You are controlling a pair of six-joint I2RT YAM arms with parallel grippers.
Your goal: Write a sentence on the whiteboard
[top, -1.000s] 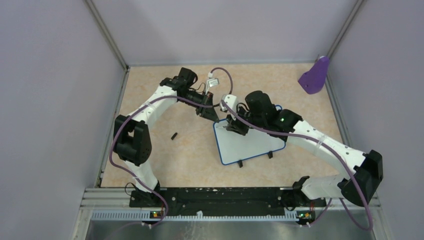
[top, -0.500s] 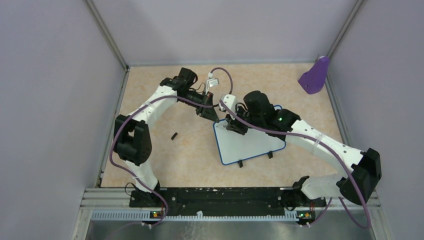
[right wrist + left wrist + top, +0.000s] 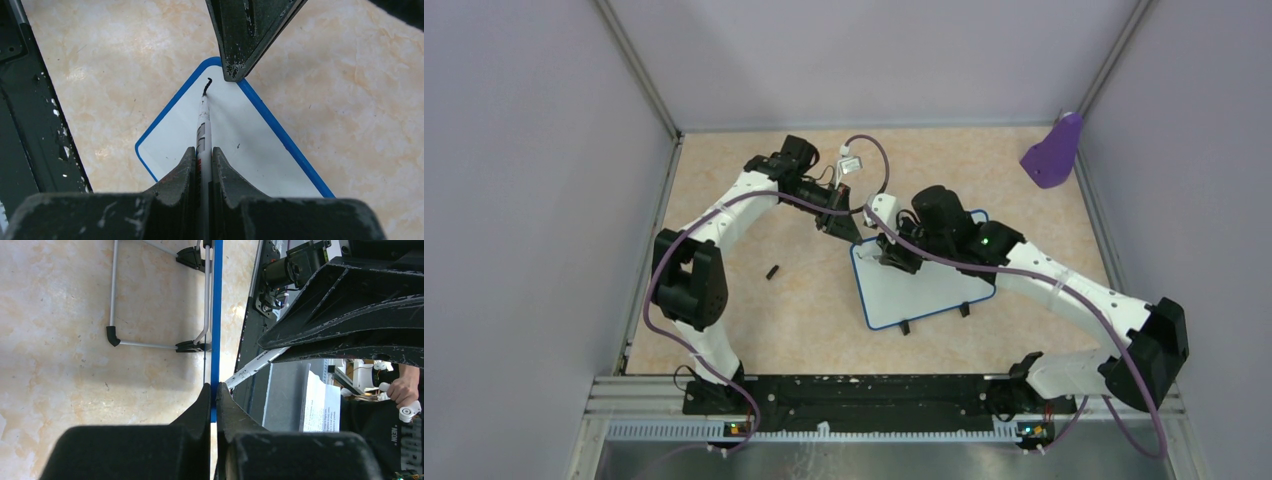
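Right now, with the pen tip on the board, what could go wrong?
1. The thin white marker pen in the right claw writes at the corner of the blue-rimmed white rectangular whiteboard, right beside the left claw; they may collide.
2. The left claw pinches only the thin rim, so pen pressure might pivot the board and smear the short black stroke.

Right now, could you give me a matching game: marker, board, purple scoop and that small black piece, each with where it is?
1. marker
2. board
3. scoop
4. black piece

A. in the far right corner
B. lying loose, left of the board
C. in the right gripper, tip on the board
D. rim pinched by the left gripper

Pairs: 1-C, 2-D, 3-A, 4-B.
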